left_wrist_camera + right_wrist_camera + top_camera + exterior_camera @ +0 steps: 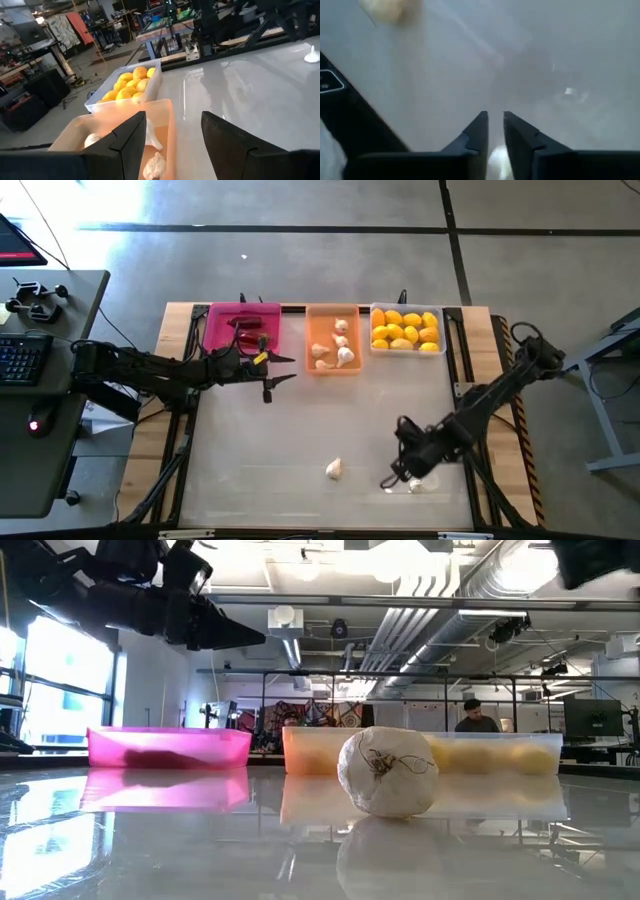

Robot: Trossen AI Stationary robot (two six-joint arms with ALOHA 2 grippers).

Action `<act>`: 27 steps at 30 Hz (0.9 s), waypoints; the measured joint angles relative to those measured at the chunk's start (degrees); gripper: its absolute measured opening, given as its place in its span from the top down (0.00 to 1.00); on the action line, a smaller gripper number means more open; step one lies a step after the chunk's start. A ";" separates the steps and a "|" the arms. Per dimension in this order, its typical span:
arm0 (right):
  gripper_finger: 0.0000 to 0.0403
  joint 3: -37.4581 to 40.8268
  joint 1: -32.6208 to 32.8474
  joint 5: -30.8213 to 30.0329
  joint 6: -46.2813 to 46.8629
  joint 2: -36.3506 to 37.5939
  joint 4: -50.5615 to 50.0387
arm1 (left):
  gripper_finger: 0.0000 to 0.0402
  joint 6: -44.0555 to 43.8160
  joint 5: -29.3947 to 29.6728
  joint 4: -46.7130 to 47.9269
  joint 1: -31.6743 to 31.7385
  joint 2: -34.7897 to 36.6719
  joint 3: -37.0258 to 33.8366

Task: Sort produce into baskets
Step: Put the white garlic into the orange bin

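Holding nothing between nearly closed fingers, the right gripper (403, 477) is hanging low by the table's (300, 420) front right edge — one garlic bulb (334, 469) is lying just beside it toward the middle, nearer this arm than the left gripper (272, 370), which is hovering open beside the orange basket (356, 338).

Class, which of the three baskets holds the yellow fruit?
The clear whitish basket, rightmost in the row, holds the lemons. The orange basket holds garlic; the pink basket holds red peppers.
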State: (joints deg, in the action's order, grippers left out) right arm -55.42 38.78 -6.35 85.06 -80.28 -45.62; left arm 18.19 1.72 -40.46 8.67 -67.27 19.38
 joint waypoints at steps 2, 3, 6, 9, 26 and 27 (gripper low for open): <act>0.82 0.00 2.06 2.32 6.78 -1.04 0.15 | 0.56 0.41 0.00 -0.18 0.00 -0.01 0.00; 0.79 0.00 2.92 3.66 9.70 -1.65 0.14 | 0.56 0.42 0.00 -0.18 0.00 -0.02 0.00; 0.70 0.00 4.82 7.22 16.51 -3.92 0.24 | 0.56 0.42 -0.70 -0.24 0.00 0.00 0.00; 0.64 0.00 5.88 9.75 19.93 -6.21 2.07 | 0.56 0.20 -2.13 -0.24 0.00 -0.02 0.00; 0.62 -0.02 6.78 14.36 21.45 -14.16 5.15 | 0.56 -1.63 -2.80 0.86 -0.02 -0.02 0.00; 0.62 -0.02 6.78 14.36 21.46 -14.27 5.06 | 0.56 -1.63 -2.80 1.03 -0.04 -0.02 0.00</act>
State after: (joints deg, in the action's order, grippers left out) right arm -55.44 45.56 8.01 106.52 -94.54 -40.56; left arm 16.56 -1.08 -39.44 8.63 -67.29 19.38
